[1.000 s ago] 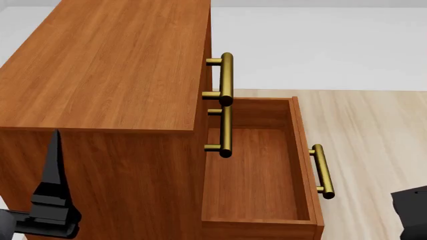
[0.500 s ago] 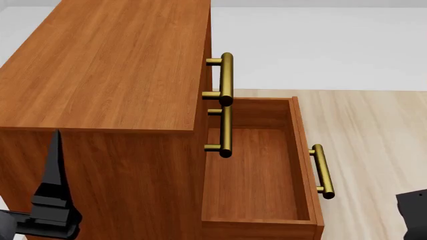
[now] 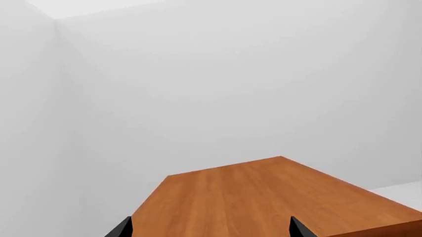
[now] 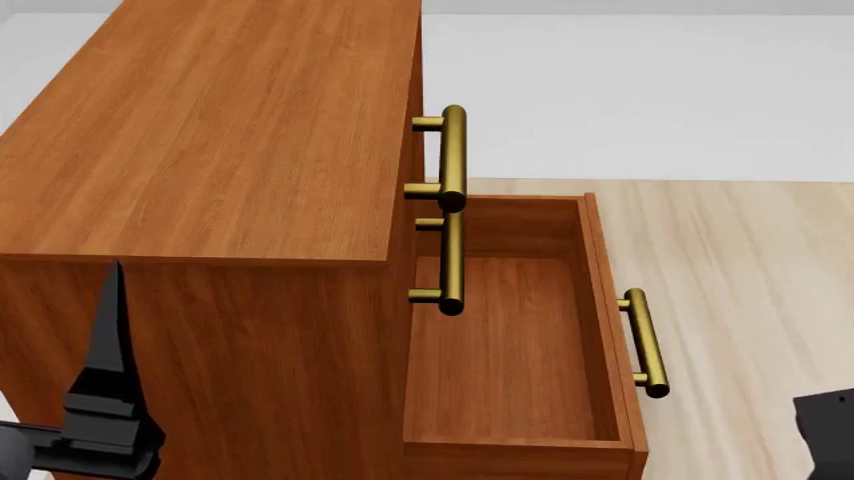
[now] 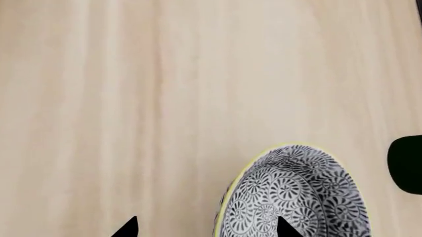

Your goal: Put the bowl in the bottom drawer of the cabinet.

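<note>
The reddish-brown cabinet (image 4: pixel 227 130) fills the left of the head view, and its top (image 3: pixel 264 202) also shows in the left wrist view. Its bottom drawer (image 4: pixel 603 300) is pulled out with nothing in it, its brass handle (image 4: pixel 645 340) facing right. The speckled bowl (image 5: pixel 293 197) shows only in the right wrist view, standing on pale wood floor. My right gripper (image 5: pixel 207 229) is open and straddles the bowl's rim, one fingertip over its inside and one outside. My left gripper (image 3: pixel 209 232) is open beside the cabinet's near left corner, holding nothing.
Two upper drawer fronts with brass handles (image 4: pixel 454 160) are closed above the open drawer. Pale wood floor (image 4: pixel 747 260) lies to the right of the drawer, with white floor beyond. A black shape (image 5: pixel 405 165) sits at the edge of the right wrist view near the bowl.
The black part of my right arm at the head view's lower right corner has sunk slightly lower. The cabinet, drawer and left arm have not moved.
</note>
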Tool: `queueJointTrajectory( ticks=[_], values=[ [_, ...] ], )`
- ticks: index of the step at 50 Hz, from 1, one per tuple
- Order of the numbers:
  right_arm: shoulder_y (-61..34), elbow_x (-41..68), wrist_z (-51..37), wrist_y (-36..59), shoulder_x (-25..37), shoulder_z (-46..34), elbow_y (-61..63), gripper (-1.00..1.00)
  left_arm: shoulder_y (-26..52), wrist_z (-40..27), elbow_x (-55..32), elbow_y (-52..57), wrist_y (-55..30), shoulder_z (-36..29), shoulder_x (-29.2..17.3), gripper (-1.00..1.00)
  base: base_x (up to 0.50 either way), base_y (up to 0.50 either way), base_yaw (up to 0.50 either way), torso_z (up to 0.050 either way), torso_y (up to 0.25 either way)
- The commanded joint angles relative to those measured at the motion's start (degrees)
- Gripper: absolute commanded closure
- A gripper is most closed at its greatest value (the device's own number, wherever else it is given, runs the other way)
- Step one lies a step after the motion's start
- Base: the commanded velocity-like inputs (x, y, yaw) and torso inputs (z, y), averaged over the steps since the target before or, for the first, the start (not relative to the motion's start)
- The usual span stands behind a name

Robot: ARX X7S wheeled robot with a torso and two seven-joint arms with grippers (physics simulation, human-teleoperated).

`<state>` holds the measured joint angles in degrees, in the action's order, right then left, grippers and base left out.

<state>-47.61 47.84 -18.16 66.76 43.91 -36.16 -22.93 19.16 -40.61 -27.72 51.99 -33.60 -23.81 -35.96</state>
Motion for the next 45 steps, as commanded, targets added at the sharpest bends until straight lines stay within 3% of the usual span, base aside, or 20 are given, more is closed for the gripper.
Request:
queueJointTrajectory(
  ticks=[1,35,36,45],
  values=[
    [0.0,-0.9,1.1,-1.4,-0.9,-0.8,-2.9,-1.0,0.0,-0.2,-0.1,0.1,0.0,-0.1,-0.2,-1.0,0.0,0.0,0.0,0.0,0.0],
    [-1.4,-4.4,5.5,-5.1,-4.0,-4.2,-12.8,-1.0,0.2,-0.6,-0.3,0.0,0.3,-0.3,-0.4,-1.0,0.0,0.0,0.0,0.0,0.0],
    [-1.3,-4.5,5.0,-5.1,-3.9,-4.1,-12.6,1.0,0.2,-0.6,-0.3,-0.1,0.3,-0.3,-0.4,-1.0,0.0,0.0,0.0,0.0,0.0],
    [-0.2,-2.8,4.5,-4.2,-2.7,-2.8,-9.8,1.0,-0.1,-0.5,0.0,-0.4,1.0,-0.5,-0.5,-1.0,0.0,0.0,0.0,0.0,0.0]
  ],
)
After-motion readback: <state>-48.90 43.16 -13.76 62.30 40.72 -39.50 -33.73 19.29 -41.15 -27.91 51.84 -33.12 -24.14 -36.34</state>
